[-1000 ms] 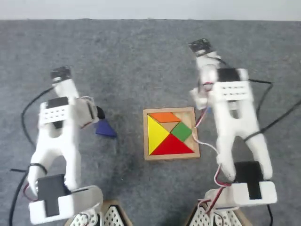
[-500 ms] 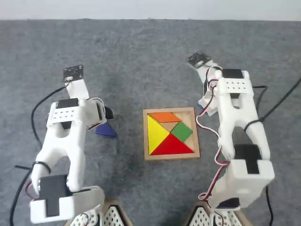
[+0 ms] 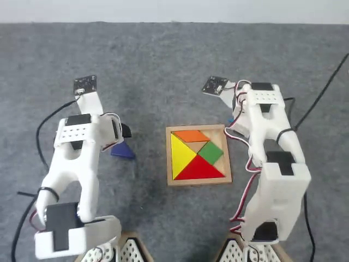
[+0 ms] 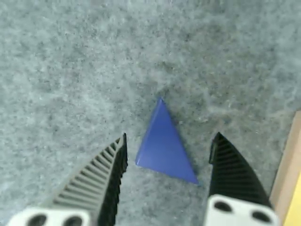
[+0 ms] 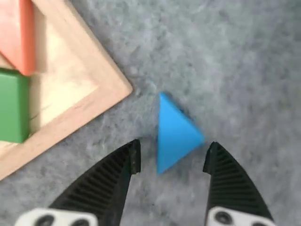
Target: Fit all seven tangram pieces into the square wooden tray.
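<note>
The square wooden tray (image 3: pixel 170 158) lies mid-table holding an orange piece (image 3: pixel 191 135), a yellow triangle (image 3: pixel 181 155), a green square (image 3: pixel 210 152) and a red triangle (image 3: pixel 199 170); bare wood shows between them. A dark blue triangle (image 3: pixel 122 149) (image 4: pixel 164 143) lies on the grey mat left of the tray, and my left gripper (image 4: pixel 168 150) is open around it. A light blue triangle (image 5: pixel 175 133) lies by the tray's corner (image 5: pixel 110 89), between the fingers of my open right gripper (image 5: pixel 171 160). In the high view the right arm (image 3: pixel 262 114) covers that piece.
Grey felt mat (image 3: pixel 163 65) covers the table with free room at the back and front of the tray. Cables trail from both arms, one (image 3: pixel 322 82) running off to the right. Arm bases stand at the near edge.
The right arm swung in toward the tray's right corner, its wrist turning left. The left arm shifted slightly right a second ago, then kept still over the dark blue triangle.
</note>
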`<act>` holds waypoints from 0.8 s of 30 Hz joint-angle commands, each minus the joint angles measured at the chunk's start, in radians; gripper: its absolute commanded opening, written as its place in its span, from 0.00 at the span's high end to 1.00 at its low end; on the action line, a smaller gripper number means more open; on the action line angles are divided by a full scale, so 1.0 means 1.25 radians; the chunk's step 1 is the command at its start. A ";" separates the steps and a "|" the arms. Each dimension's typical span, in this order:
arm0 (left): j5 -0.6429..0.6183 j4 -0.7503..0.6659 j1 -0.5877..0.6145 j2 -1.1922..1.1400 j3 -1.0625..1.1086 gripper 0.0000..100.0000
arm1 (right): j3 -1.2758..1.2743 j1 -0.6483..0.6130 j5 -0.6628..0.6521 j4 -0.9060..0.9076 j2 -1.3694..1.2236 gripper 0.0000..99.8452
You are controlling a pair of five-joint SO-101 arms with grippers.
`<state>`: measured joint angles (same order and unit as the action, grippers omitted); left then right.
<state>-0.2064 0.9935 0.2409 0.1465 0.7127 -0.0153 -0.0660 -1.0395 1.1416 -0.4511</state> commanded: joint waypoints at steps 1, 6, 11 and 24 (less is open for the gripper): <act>-0.001 -0.014 -0.005 0.042 -0.004 0.72 | 0.043 0.017 -0.014 -0.010 0.006 0.77; -0.001 -0.014 -0.005 0.042 -0.004 0.72 | 0.043 0.039 0.016 -0.008 0.004 0.88; -0.001 -0.016 -0.005 0.037 -0.004 0.72 | 0.043 0.072 0.021 0.002 0.006 0.94; -0.001 -0.014 -0.005 0.036 -0.004 0.72 | 0.082 0.036 -0.012 0.069 0.066 0.70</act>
<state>-0.2064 0.9935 0.2409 0.1465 0.7127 0.0384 0.0199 -1.0303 1.2167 -0.4419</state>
